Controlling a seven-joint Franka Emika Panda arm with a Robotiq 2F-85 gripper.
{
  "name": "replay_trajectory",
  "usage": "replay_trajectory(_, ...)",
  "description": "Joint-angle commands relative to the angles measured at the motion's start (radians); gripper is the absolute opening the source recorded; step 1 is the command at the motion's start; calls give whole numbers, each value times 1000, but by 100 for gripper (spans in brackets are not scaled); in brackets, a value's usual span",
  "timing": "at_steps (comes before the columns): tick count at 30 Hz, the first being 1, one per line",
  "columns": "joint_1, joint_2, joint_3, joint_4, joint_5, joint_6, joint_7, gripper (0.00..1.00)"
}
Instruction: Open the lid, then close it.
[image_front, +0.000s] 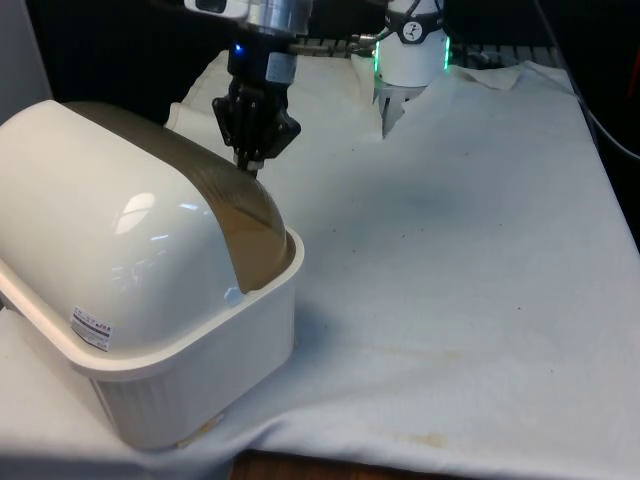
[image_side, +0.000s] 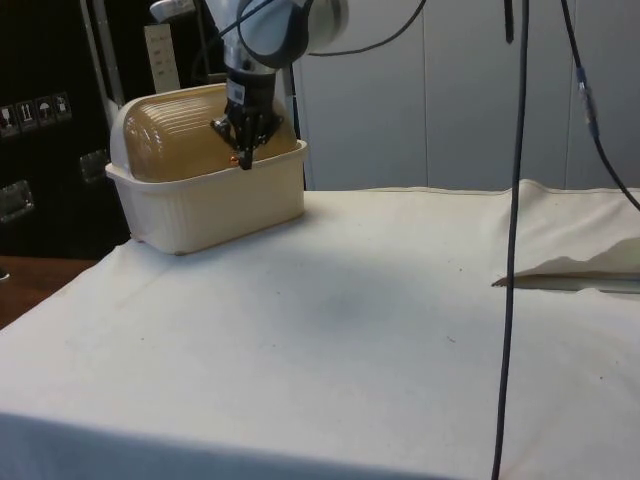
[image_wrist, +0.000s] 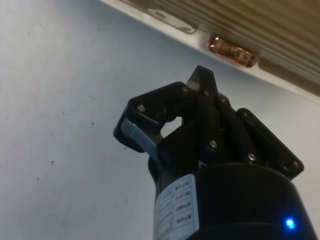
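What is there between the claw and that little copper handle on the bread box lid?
Nothing: in the wrist view the claw points at the copper handle across a bare gap, white cloth behind.

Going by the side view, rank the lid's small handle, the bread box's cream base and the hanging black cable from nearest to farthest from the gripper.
1. The handle, on the brown lid, right beside the gripper tips.
2. The base, just below the gripper.
3. The black cable, far off toward the side view's right.
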Motion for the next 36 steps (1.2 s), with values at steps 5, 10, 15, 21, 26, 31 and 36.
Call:
replay_trajectory(5, 5, 1, -21, 4, -6, 2, 21, 0)
replay_trajectory(10, 5, -1, -28, -3, -4, 4, 33, 0)
replay_trajectory(15, 4, -5, -31, -16, -3, 6, 42, 0)
replay_trajectory(21, 0, 6, -38, -4, 2, 3, 54, 0)
replay_trajectory(26, 0, 13, -43, 7, 4, 4, 69, 0)
replay_trajectory(31, -1, 16, -46, 13, 1, -1, 79, 0)
replay_trajectory(36, -1, 24, -52, 21, 4, 7, 106, 0)
